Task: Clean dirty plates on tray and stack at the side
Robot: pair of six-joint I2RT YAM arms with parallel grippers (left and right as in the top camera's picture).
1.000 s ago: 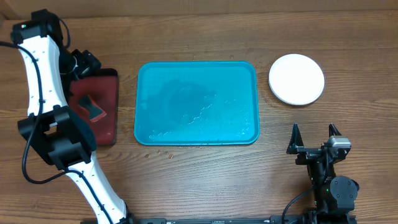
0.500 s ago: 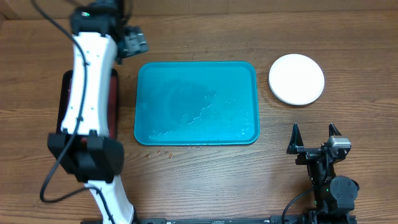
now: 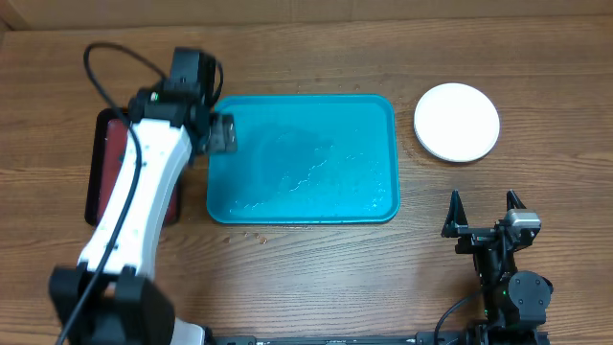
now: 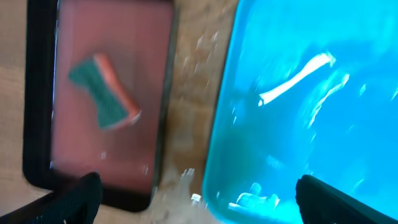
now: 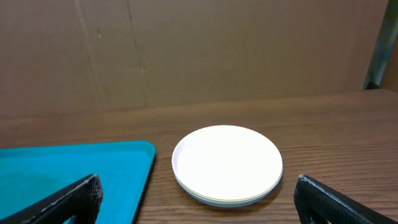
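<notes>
The plates (image 3: pixel 457 122) sit stacked on the table right of the tray (image 3: pixel 316 182), white one on top. In the right wrist view the plates (image 5: pixel 227 163) show a thin yellowish rim under the white one. The turquoise tray (image 5: pixel 62 171) holds no plates and has wet streaks on its floor. My left gripper (image 3: pixel 218 132) hovers over the tray's left edge, open and holding nothing. In its wrist view the left gripper (image 4: pixel 199 208) spans the gap between the tray (image 4: pixel 298 124) and a dark red tray. My right gripper (image 3: pixel 484 209) rests open near the front edge, below the plates; its fingers (image 5: pixel 68 199) hold nothing.
A dark red, black-rimmed tray (image 3: pixel 101 182) lies left of the turquoise one, partly under my left arm. On the dark red tray (image 4: pixel 112 37) lies a green and orange sponge (image 4: pixel 102 90). Water drops speckle the wood between the two trays.
My left arm has swung from above the dark red tray, round by the back, to the turquoise tray's left edge. The right arm and the plates have not moved.
</notes>
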